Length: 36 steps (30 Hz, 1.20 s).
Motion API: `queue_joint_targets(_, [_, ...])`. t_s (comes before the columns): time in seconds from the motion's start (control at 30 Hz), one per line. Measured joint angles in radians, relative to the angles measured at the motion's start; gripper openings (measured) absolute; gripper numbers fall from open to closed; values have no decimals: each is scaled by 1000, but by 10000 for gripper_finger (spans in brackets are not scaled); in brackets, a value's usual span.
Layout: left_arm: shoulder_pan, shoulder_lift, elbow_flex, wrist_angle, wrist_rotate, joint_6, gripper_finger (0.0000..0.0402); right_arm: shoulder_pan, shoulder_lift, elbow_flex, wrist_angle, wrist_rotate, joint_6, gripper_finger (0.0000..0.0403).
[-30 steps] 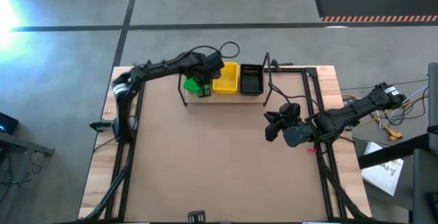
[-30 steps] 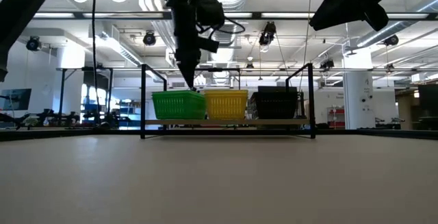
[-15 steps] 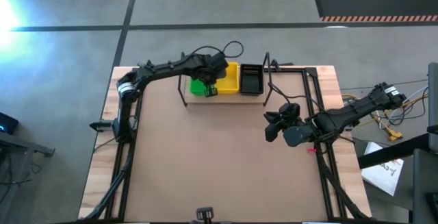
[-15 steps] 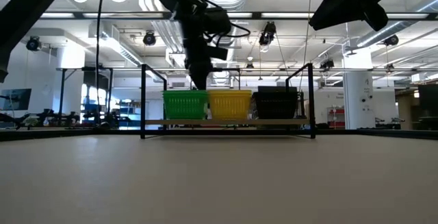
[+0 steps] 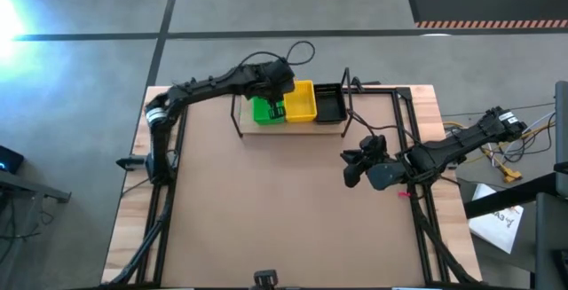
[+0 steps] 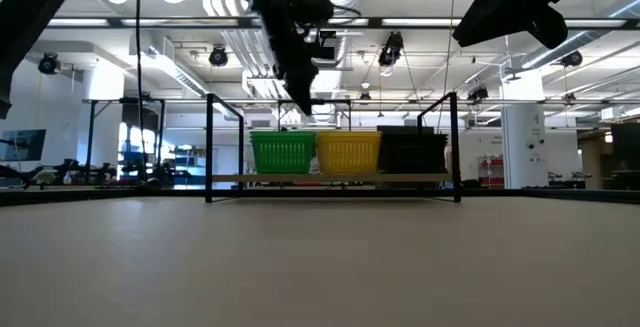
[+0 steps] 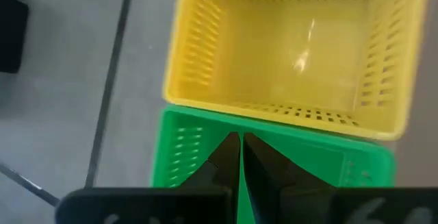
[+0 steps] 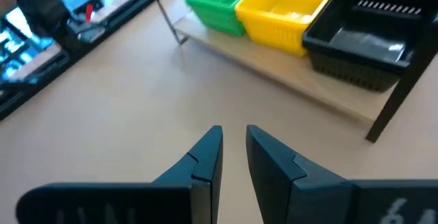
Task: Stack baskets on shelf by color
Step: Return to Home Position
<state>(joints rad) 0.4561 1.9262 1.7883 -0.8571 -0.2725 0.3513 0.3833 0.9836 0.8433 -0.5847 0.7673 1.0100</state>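
Hovering over the shelf (image 6: pixel 330 178), the left gripper (image 7: pixel 240 138) is seen with its fingers pressed together, nothing caught between them. The green basket (image 7: pixel 178 159) is placed directly under the fingertips, and in the low view they are held clear above its rim. The yellow basket (image 7: pixel 287 46) is found just past the fingers, side against the green one. The black basket (image 5: pixel 327 104) is set beyond the yellow, touching it, so all three are lined up on the shelf board. How many are nested in each colour cannot be told. The right gripper (image 8: pixel 233 129) is held above the tabletop (image 5: pixel 284 210), well apart from the shelf, fingers parted by a narrow gap and nothing gripped; the three baskets are seen ahead of its fingertips
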Motion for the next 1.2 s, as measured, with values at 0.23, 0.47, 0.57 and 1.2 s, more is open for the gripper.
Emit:
queue_joint_targets(0.23, [-24, -155, -27, -60, 32, -88, 3, -89, 0, 64, -44, -165, -100, 58])
queue_joint_targets(0.47, [-84, -369, -141, -27, 188, -222, 3, -292, -35, 226, -119, -381, -536, 16])
queue_joint_targets(0.57, [-102, -468, -222, 32, 192, -281, 3, -382, -96, 259, -81, -555, -742, 10])
queue_joint_targets(1.2, [-150, -877, -702, 403, 195, -767, 3, -602, -770, -142, 62, -936, -578, 8])
